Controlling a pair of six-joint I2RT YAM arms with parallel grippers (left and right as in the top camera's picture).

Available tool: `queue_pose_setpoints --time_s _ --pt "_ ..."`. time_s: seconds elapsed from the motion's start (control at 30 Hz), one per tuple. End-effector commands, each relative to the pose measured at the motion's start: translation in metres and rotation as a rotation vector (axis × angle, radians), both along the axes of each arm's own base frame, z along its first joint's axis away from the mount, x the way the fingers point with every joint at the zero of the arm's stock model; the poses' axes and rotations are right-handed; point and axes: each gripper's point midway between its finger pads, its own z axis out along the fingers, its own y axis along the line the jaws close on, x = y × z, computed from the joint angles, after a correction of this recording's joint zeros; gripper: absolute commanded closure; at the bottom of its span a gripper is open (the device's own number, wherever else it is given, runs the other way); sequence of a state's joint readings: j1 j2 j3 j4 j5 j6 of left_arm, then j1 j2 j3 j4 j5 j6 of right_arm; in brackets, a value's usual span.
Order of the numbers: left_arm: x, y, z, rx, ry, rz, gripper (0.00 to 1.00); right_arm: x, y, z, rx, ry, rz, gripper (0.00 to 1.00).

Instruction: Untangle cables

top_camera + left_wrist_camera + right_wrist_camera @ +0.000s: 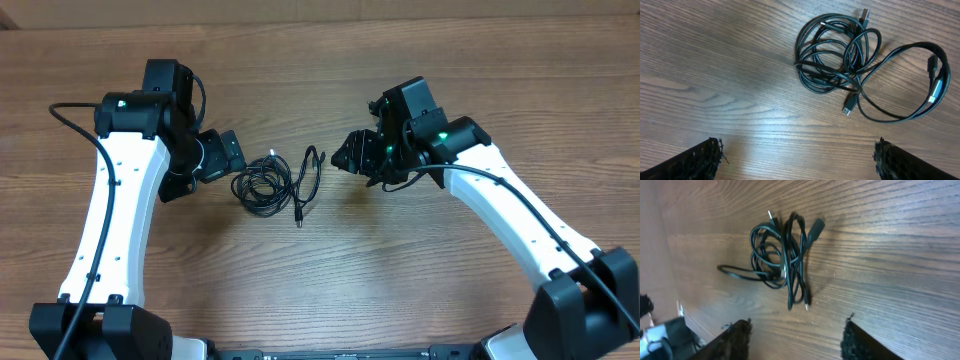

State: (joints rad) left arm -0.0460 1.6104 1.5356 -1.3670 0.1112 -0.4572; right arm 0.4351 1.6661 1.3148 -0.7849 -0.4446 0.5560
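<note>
Rough black fingertips [695,160] of the left gripper [797,157] are framing the bottom corners of the left wrist view. They are standing far apart with only bare wood between them, so this claw is gaping wide and holding nothing. Beyond it, the thin black cables [840,55] are lying on the brown wood-grain table [715,75], wound into a loose, untidy coil with several strands crossing one another. One longer loop is reaching out of the coil to the side. Small plug connectors [849,106] are showing at the coil's upper edge, at its lower edge and on the loop.

In the right wrist view, the right gripper [795,340] is pointing at the same bundle from the other side. Its two dark pads are sitting parted at a middling width with bare tabletop between them, so it is gripping nothing.

From overhead, the cables are resting in the middle of the table between the two white arms [110,220]. The left gripper is hovering just beside the coil, while the right gripper is hanging near the outstretched loop, apart from it.
</note>
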Motion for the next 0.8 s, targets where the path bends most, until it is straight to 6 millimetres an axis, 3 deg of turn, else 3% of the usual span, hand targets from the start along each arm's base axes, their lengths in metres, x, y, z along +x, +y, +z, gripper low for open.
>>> queue_pose_setpoints --time_s 0.0,0.27,0.47,0.77 --pt "0.000 -0.003 -0.003 -0.016 0.006 0.016 0.00 0.006 0.014 -0.006 0.012 0.000 0.029 0.46" --pt "0.003 -0.003 -0.003 -0.016 -0.007 0.017 0.00 0.003 0.047 -0.022 0.000 -0.039 0.097 0.56" --pt "0.001 -0.003 -0.003 -0.016 0.000 0.017 0.01 0.006 0.047 -0.043 -0.117 -0.071 0.077 0.62" --pt "0.001 -0.003 -0.003 -0.016 0.000 0.017 0.00 0.018 0.039 -0.047 -0.189 -0.135 0.047 0.66"
